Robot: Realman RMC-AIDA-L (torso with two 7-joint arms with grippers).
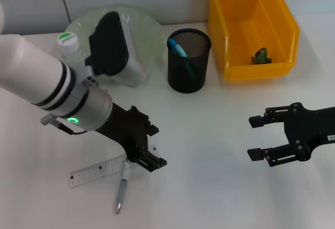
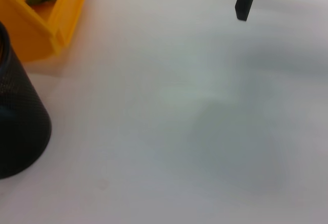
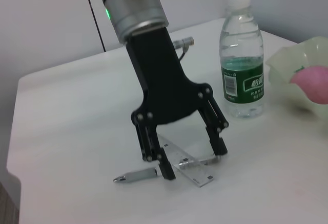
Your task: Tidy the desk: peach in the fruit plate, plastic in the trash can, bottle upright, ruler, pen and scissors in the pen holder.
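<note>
down on the desk the left gripper (image 1: 148, 158) is above the ruler's end, beside the pen (image 1: 121, 193), with fingers apart — it's needing to settle lower and centre on one. right gripper (image 1: 264, 137) is hanging spread — idle.

Bright even light; soft shadows; left wrist view seemingly defocused.
</note>
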